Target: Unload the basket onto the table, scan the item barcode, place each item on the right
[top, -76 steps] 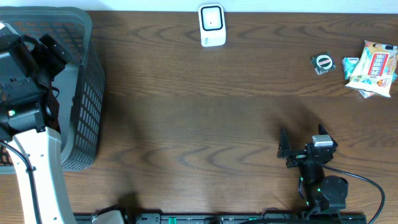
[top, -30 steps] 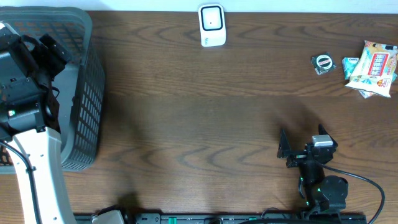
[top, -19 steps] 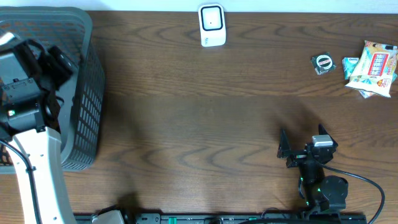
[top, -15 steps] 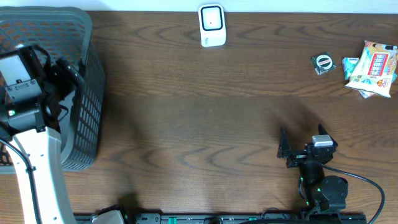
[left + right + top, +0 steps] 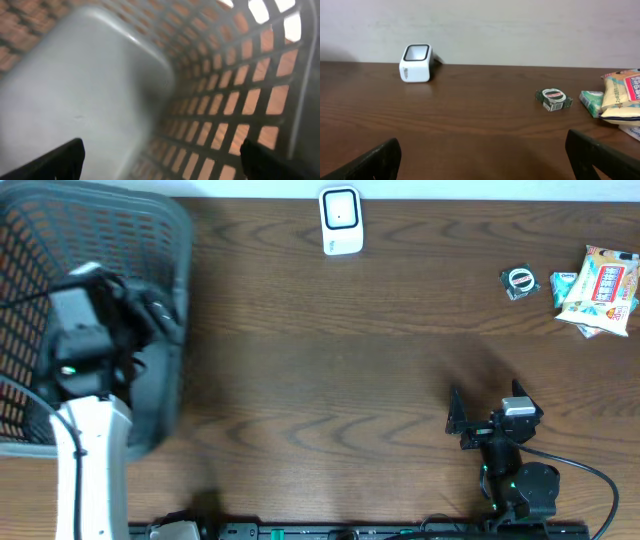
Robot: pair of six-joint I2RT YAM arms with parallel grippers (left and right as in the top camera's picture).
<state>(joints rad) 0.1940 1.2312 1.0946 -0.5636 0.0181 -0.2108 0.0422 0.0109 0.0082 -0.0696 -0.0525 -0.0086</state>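
The brown table (image 5: 350, 360) fills the view from above. A big grey basket (image 5: 110, 202) sits at 9 o'clock. The left gripper (image 5: 162, 160) is down inside the basket, with its jaws spread wide and nothing held between them. The right gripper (image 5: 487, 408) rests at 5 o'clock, and its jaws are wide apart and empty too. The things to scan lie at 2 o'clock: a yellow snack bag (image 5: 603, 280), a small green pack (image 5: 563, 283) touching it, and a little square box (image 5: 520, 281) just beside that. The white scanner (image 5: 340, 220) stands at 12 o'clock, well apart from them.
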